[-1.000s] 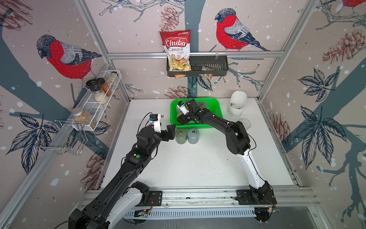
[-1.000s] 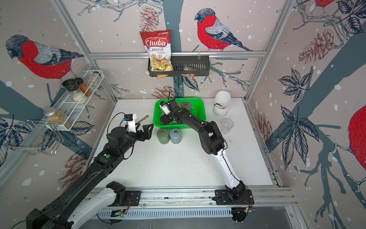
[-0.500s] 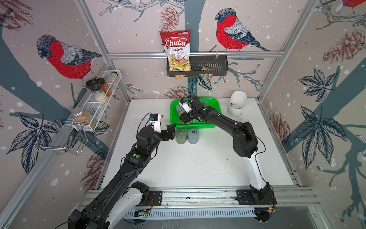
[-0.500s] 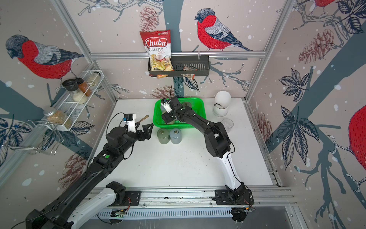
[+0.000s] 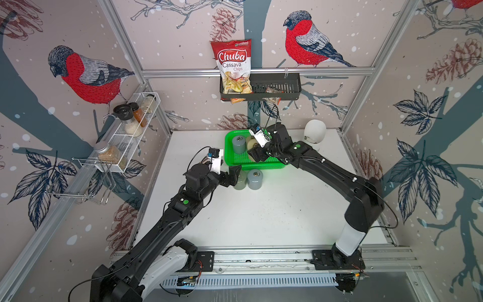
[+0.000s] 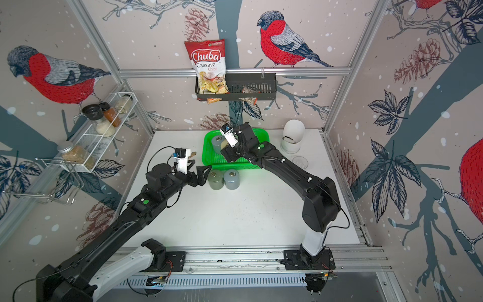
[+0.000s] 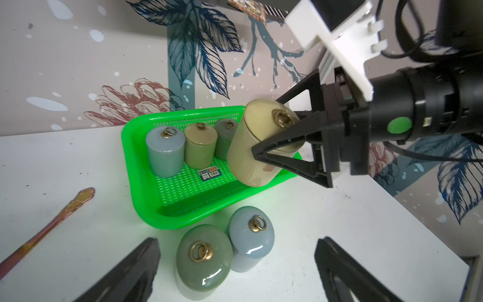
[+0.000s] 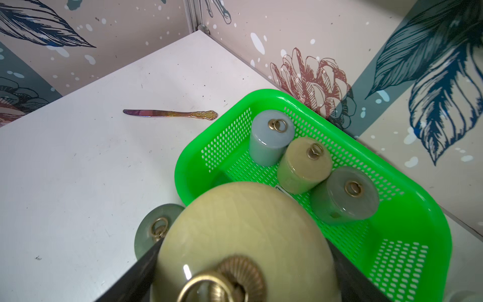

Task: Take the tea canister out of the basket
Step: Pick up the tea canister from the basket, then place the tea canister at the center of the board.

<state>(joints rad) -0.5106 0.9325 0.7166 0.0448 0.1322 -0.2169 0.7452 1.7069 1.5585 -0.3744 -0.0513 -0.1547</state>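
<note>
**Tea canister held tilted above the basket**

Far left, a knife (image 8: 170, 114) lies flat on the table (image 5: 261, 222), apart from everything else. The left gripper (image 7: 236, 243) hovers with its fingers spread and empty on the near side of a green canister (image 7: 203, 261) and a blue-grey canister (image 7: 251, 240). These two stand touching each other, just outside the front rim of the basket (image 7: 183, 219). The basket sits close to the back wall (image 5: 196, 104), and bare table opens in front between the arms. Three more canisters (image 7: 200, 149) stand upright along its rear side. A white domed object (image 5: 315, 130) stands apart to the right.

The cream tea canister (image 7: 241, 159) hangs over the basket's front-right part, off the mesh floor. The right gripper (image 7: 265, 125) clamps its sides. Its long axis is tilted, with the base low over the front rim and the ringed lid leaning right toward the wrist.
</note>
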